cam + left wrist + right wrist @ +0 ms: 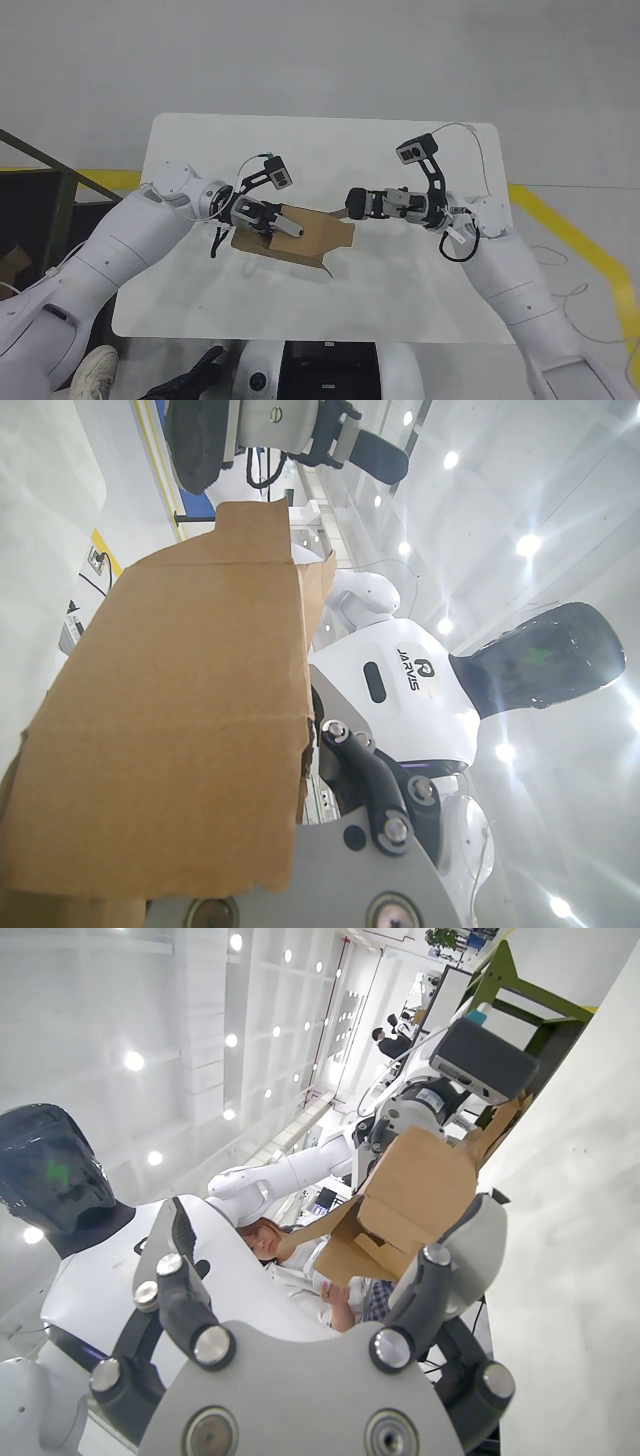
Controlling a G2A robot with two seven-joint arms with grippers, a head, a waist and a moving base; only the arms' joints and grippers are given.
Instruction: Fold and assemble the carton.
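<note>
A brown cardboard carton (300, 238) is held partly opened just above the middle of the white table. My left gripper (268, 220) is shut on its left end, one white finger (288, 228) lying over the top panel. In the left wrist view the carton (175, 710) covers one side of the gripper and a black finger link (372, 772) stands beside its edge. My right gripper (352, 203) is open at the carton's right end. In the right wrist view its fingers are spread wide and the carton (420, 1188) sits just beyond them, close to one fingertip (475, 1228).
The white table (200, 290) has bare room in front of and behind the carton. A dark green metal frame (40, 185) stands off the table's left edge. A yellow line (560, 225) runs on the floor to the right.
</note>
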